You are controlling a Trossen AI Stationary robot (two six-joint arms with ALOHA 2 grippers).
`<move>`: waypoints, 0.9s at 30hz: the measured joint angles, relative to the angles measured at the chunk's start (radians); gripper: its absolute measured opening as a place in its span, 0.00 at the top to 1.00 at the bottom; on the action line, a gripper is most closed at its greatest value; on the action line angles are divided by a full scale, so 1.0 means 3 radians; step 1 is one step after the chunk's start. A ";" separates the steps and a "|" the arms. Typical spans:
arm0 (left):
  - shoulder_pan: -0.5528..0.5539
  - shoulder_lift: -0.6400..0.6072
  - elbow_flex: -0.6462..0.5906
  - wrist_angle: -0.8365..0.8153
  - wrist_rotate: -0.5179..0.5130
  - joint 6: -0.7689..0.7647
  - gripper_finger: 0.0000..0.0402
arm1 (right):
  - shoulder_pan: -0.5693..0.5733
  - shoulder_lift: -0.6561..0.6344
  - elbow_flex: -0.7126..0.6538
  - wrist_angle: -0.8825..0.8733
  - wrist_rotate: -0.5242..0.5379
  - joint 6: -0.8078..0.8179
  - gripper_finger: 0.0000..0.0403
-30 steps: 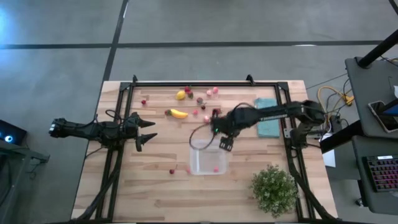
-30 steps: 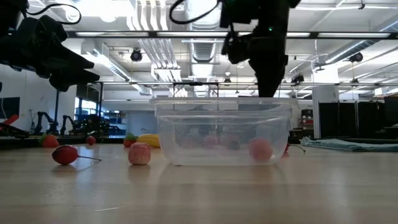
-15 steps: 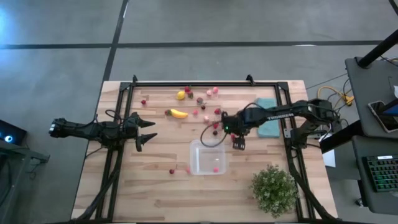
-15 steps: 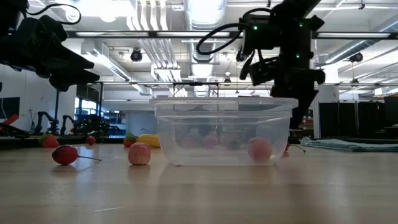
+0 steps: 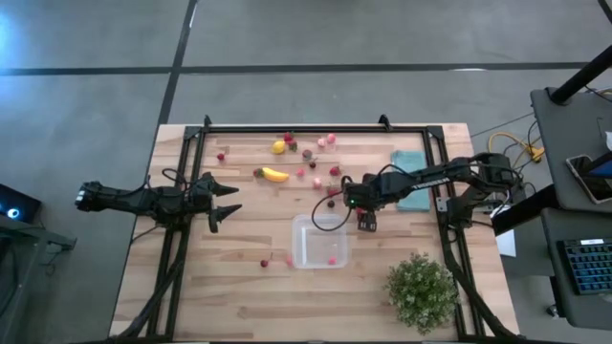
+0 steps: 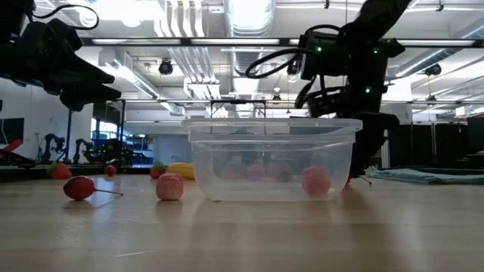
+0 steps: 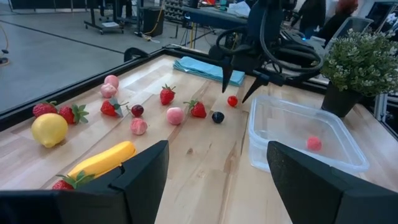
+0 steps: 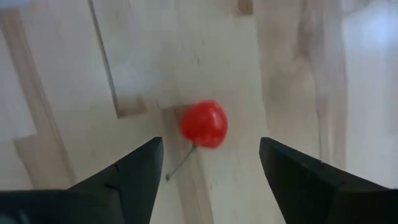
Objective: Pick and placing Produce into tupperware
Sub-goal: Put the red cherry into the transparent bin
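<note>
My right gripper (image 5: pixel 366 219) is open and points down just past the far right corner of the clear tupperware (image 5: pixel 318 241). A red cherry (image 8: pixel 204 123) with a thin stem lies on the wood between its two spread fingers, untouched; the left wrist view shows that cherry (image 7: pixel 232 101) below the right gripper (image 7: pixel 237 93). One pink piece (image 7: pixel 313 143) lies in the tupperware (image 7: pixel 305 134). A banana (image 5: pixel 275 175), a lemon (image 5: pixel 277 146) and several red and pink berries lie toward the far edge. My left gripper (image 5: pixel 226 203) is open, raised at the table's left.
A folded teal cloth (image 5: pixel 411 182) lies right of my right gripper and a potted green plant (image 5: pixel 421 291) stands at the near right. A cherry (image 6: pixel 79 187) and a pink berry (image 6: pixel 170 186) lie left of the tupperware (image 6: pixel 272 162). A dark frame borders the table.
My right gripper has moved from above the tupperware's far edge toward the table's right, then down beside its far right corner, over the cherry. The tupperware and the pink piece in it have stayed put.
</note>
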 joint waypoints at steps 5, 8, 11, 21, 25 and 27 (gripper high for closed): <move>0.0000 -0.0006 0.0000 0.0003 0.0000 0.0000 0.36 | 0.0000 0.0000 -0.0053 0.0276 0.0000 0.0044 0.37; 0.0000 -0.0006 -0.0001 0.0003 0.0000 0.0000 0.36 | 0.0000 0.0000 -0.0090 0.0349 0.0000 0.0102 0.40; 0.0000 -0.0006 -0.0001 0.0002 0.0000 0.0000 0.36 | 0.0000 0.0000 -0.0136 0.0356 0.0001 0.0116 0.43; 0.0000 -0.0006 -0.0001 0.0001 -0.0001 -0.0001 0.36 | 0.0000 0.0000 -0.0201 0.0457 0.0000 0.0307 0.57; 0.0000 -0.0006 -0.0001 0.0001 0.0000 0.0000 0.36 | 0.0000 0.0000 -0.0201 0.0519 0.0001 0.0366 0.63; 0.0000 -0.0006 0.0001 0.0000 0.0000 -0.0001 0.36 | 0.0000 0.0000 -0.0201 0.0517 0.0001 0.0379 0.67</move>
